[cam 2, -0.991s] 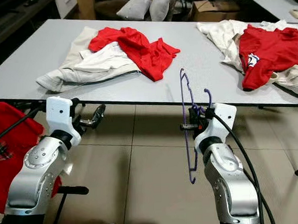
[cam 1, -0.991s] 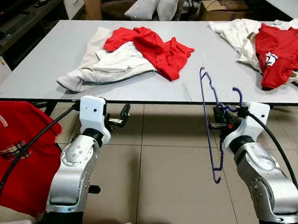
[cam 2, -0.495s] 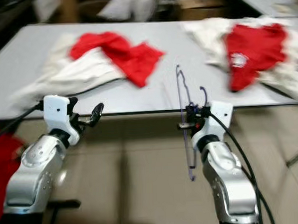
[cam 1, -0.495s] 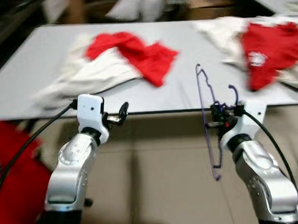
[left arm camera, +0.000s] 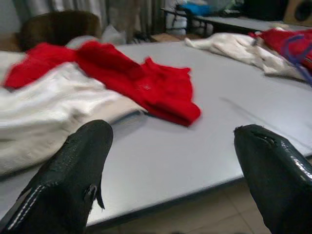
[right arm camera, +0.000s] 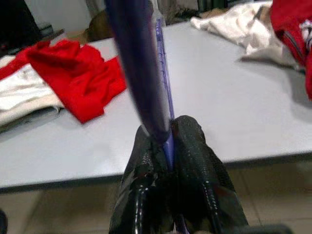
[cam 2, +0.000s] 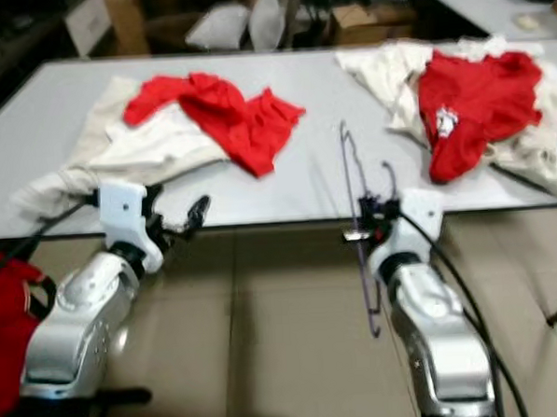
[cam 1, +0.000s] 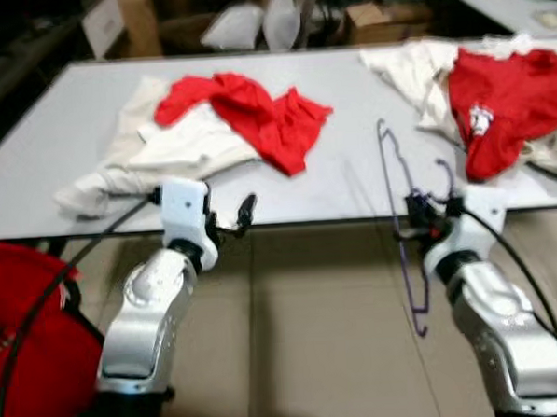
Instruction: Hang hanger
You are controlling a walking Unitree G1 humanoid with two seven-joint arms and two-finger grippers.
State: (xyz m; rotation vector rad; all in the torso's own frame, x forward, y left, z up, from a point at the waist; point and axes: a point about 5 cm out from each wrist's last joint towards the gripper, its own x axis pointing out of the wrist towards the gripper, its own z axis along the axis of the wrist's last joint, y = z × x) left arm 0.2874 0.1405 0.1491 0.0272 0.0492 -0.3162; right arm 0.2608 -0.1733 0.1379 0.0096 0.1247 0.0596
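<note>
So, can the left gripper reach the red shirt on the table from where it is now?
Probably yes. The left gripper is open at the table edge, and the red shirt lies ahead with only bare tabletop between them.

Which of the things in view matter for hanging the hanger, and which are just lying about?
For the job:
- purple hanger
- right gripper, shut on the hanger
- left gripper, open, holding nothing

Lying about:
- red and white clothes on the grey table
- second clothes pile
- red cloth by the floor
</note>
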